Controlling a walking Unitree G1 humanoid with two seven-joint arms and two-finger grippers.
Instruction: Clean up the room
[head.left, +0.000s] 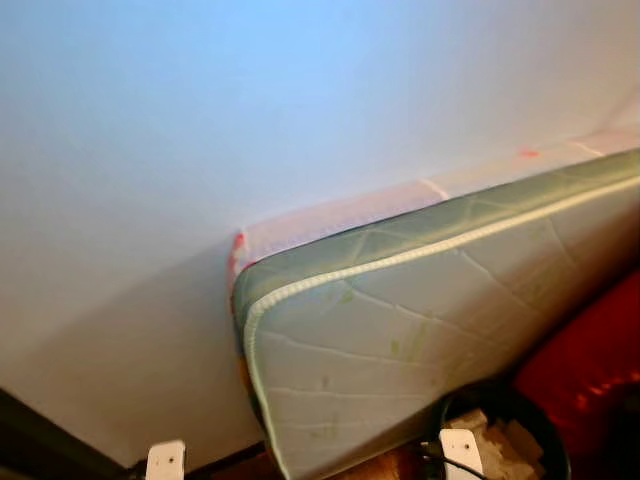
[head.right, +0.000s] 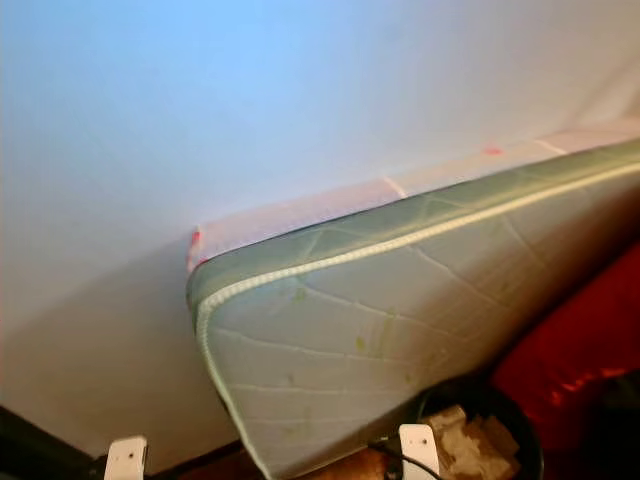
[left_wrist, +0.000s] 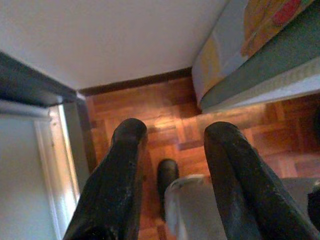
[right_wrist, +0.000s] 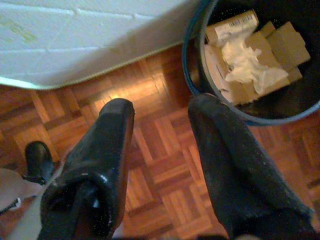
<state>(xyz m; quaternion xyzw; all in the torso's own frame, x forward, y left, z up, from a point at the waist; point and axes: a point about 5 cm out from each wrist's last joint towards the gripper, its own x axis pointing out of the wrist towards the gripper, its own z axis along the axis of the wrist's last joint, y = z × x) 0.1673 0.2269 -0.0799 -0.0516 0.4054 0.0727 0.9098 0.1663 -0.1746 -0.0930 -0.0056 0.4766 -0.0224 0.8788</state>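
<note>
Standing against the white wall (head.left: 200, 150), a pale green quilted mattress (head.left: 420, 340) leans on its long edge, with a patterned sheet showing along its back. At its foot sits a round dark bin (right_wrist: 200, 45), already holding cardboard scraps and crumpled white paper (right_wrist: 245, 60); this is the thing the tidying turns on.

The right gripper (right_wrist: 160, 150) hangs low over the parquet floor (right_wrist: 155, 170), its two black fingers spread apart and holding nothing. The bin lies just beyond its fingertips, the rim close to one finger, and the mattress face lies further ahead of it. The left gripper (left_wrist: 175, 165) hangs the same way, fingers parted and empty. Ahead of it are bare floor, a dark skirting board (left_wrist: 135, 82) and the mattress corner; off to its side stands a pale door frame (left_wrist: 55, 165). A red cushion or cloth (head.left: 590, 370) lies past the bin, on the far side from the left gripper.

No loose rubbish can be made out on the floor near either gripper, so the step in hand looks like searching. To do it well, the robot would probably need to tilt its head down and turn away from the wall, keeping both arms clear of the mattress so it does not tip, and remember where the bin stands.
</note>
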